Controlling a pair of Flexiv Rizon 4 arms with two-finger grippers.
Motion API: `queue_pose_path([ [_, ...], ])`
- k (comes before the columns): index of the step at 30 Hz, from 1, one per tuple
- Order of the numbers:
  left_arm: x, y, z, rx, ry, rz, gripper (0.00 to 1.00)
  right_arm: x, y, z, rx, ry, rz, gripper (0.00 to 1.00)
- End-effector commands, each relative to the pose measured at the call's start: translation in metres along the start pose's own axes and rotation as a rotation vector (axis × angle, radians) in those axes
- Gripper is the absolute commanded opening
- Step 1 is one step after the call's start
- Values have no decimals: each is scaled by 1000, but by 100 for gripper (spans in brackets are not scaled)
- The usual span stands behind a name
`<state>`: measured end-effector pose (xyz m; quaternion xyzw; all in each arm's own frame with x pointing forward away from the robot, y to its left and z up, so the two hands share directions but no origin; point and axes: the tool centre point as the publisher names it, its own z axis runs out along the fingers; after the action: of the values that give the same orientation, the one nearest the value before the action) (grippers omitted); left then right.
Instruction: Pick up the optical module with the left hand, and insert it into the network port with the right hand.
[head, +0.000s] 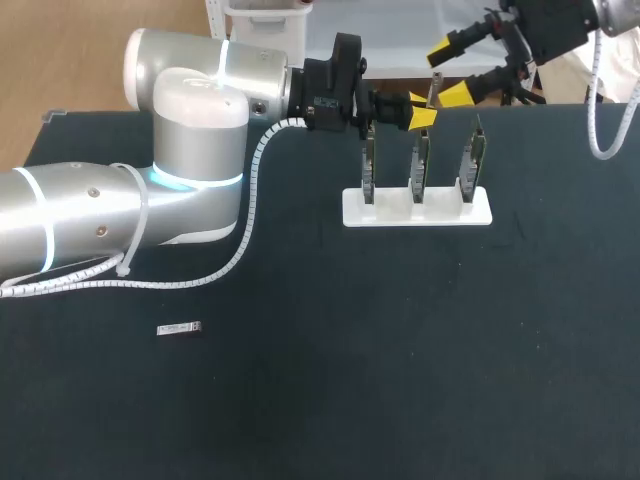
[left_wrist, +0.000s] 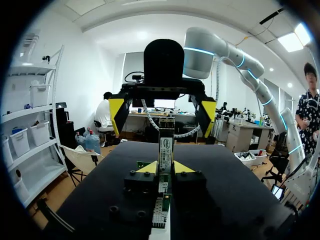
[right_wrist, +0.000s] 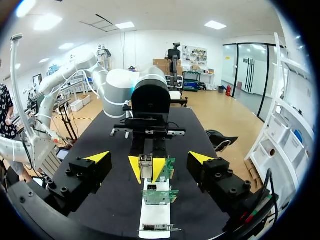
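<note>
The optical module, a slim metal bar with a label, stands upright between the yellow tips of my left gripper, which is shut on it. In the head view the left gripper hangs just above the middle board of the white stand, and the module pokes out beyond it. My right gripper faces it from the far side, open wide. From the right wrist, the module sits ahead of the right gripper, level with its spread fingers and touching neither.
Three upright green network port boards stand in a row on the white stand; they also show under the grippers. A small silver piece lies on the dark table at the near left.
</note>
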<state>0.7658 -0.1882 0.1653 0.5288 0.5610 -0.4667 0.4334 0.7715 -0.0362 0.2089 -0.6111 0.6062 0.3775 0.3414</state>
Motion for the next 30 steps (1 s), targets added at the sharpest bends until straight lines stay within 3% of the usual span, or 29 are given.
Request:
queue_pose_path([
  [1, 0, -2, 0, -5, 0, 0, 0, -1, -1, 2, -1, 1, 2, 100],
  [18, 0, -2, 0, -5, 0, 0, 0, -3, -1, 4, -3, 1, -3, 100],
  [19, 0, -2, 0, -5, 0, 0, 0, -3, -1, 3, -2, 1, -3, 45],
  [20, 0, -2, 0, -5, 0, 0, 0, -2, -2, 3, -2, 1, -7, 0],
  [30, 0, -2, 0, -5, 0, 0, 0, -2, -1, 3, -2, 4, -13, 0],
])
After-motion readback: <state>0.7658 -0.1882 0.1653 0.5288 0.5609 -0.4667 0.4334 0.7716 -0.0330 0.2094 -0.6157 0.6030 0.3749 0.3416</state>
